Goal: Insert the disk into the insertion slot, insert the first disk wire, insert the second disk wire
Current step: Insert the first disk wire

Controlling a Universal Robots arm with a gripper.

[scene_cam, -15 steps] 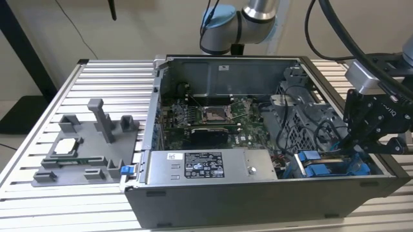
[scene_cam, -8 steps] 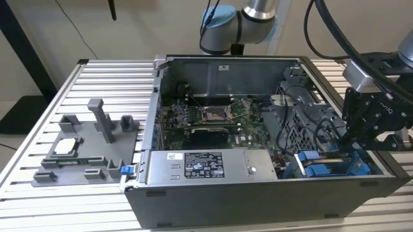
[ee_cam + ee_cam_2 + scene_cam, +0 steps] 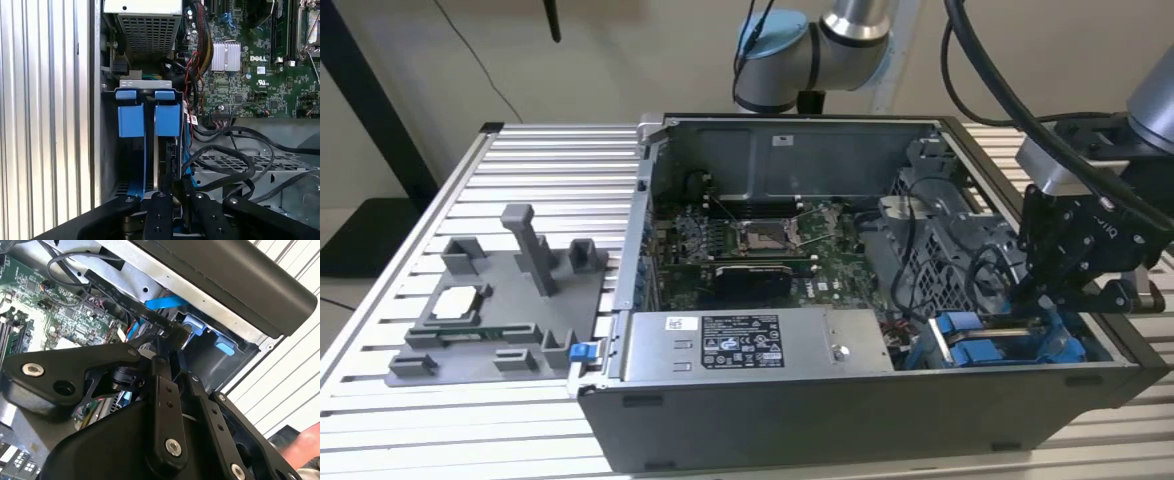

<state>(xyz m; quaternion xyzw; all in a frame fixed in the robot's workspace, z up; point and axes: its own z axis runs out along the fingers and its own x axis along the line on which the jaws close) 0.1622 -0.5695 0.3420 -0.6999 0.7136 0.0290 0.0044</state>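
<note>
In the exterior view my gripper [image 3: 1025, 305] reaches down into the front corner of the open computer case on that view's right, over the insertion slot [image 3: 1067, 352]. The disk [image 3: 157, 155] stands on edge inside the grey slot [image 3: 109, 150], with its blue carrier tabs [image 3: 167, 119] at the end. In the second wrist view the gripper [image 3: 172, 337] looks shut on the black plug of a flat black disk wire [image 3: 125, 297], right at the disk's end. A blue wire [image 3: 165, 302] runs close behind it.
The grey power-supply box [image 3: 747, 345] sits along the case front beside the slot. Black cable bundles [image 3: 235, 160] cross the metal cage next to the disk. The motherboard [image 3: 761, 245] lies deeper in the case. A grey fixture [image 3: 494, 310] stands on the slatted table.
</note>
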